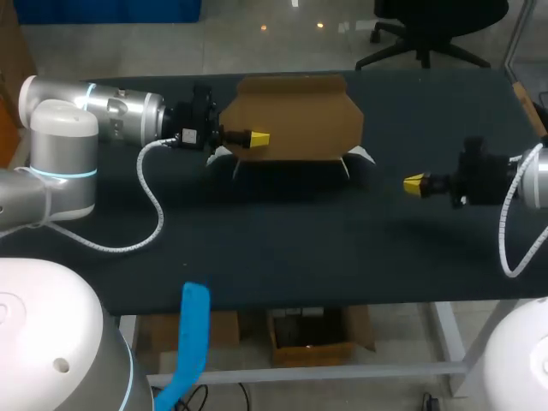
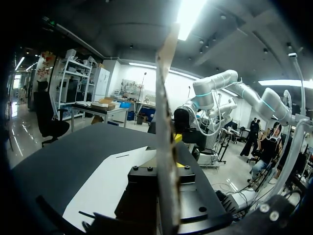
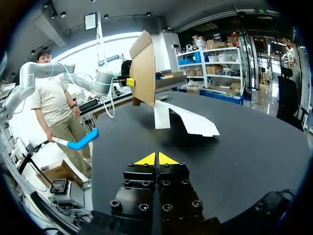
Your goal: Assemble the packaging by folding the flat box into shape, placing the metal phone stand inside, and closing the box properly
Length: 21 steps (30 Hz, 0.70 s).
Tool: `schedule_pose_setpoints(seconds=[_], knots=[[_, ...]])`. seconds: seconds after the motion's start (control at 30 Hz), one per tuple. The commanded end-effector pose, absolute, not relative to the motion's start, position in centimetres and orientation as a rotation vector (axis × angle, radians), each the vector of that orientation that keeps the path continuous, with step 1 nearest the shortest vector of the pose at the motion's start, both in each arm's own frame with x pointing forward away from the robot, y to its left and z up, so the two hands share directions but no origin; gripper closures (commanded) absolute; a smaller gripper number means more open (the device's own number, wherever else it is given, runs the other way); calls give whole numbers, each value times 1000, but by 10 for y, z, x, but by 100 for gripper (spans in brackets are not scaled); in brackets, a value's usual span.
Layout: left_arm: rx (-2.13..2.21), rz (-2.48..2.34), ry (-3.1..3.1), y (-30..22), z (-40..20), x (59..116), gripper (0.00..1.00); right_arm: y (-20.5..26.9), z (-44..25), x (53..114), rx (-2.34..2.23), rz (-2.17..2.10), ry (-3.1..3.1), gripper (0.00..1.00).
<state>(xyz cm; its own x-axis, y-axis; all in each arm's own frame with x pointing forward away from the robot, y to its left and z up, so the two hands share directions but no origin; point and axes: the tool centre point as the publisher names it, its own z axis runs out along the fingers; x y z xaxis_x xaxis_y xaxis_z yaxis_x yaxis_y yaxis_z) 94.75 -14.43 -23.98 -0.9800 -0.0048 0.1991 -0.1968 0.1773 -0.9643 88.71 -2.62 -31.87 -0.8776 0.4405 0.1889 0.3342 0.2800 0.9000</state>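
1. Grip comes first: the left gripper (image 1: 257,137) is clamped on the brown panel (image 1: 291,116) of the box near the panel's left edge. In its own wrist view the panel runs edge-on between the fingers. The panel stands upright, and nothing else appears to prop it.
2. The right gripper (image 1: 414,183) hangs over the table (image 1: 300,248) to the right of the box and well apart from it. Its yellow tips are pressed together with nothing between them.
3. The box is held over the far middle of the table, only partly raised. The white flaps (image 3: 193,122) hang above the dark surface at the panel's foot, spread toward the right gripper.
4. My judgement is that the step in hand is forming the flat box. The left gripper should act as the anchor, holding firmly enough to stop the panel pivoting but not so hard that it dents the board.
5. The right gripper's closed tips would make a good blunt pusher. Bring them in low, close to a crease, and press along the fold line rather than at mid-panel.
6. The main risk is that the only hold is at one end, so a push at the far end could twist the panel or drag the whole box. Slow, short pushes should limit that.
7. The phone stand shows in no view, so it will have to be found before loading.
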Motion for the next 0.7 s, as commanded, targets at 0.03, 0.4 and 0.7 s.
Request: schedule_pose_setpoints(seconds=[0.03, 0.4, 0.7], knots=[[194, 1913, -2287, -144, -240, 949, 100, -24, -318, 885, 747, 1661, 2428, 100], [205, 1919, -2292, -142, -233, 946, 100, -27, -320, 872, 730, 1641, 2411, 100], [189, 1933, -2335, -144, -209, 938, 100, -40, -328, 861, 731, 1646, 2390, 28]])
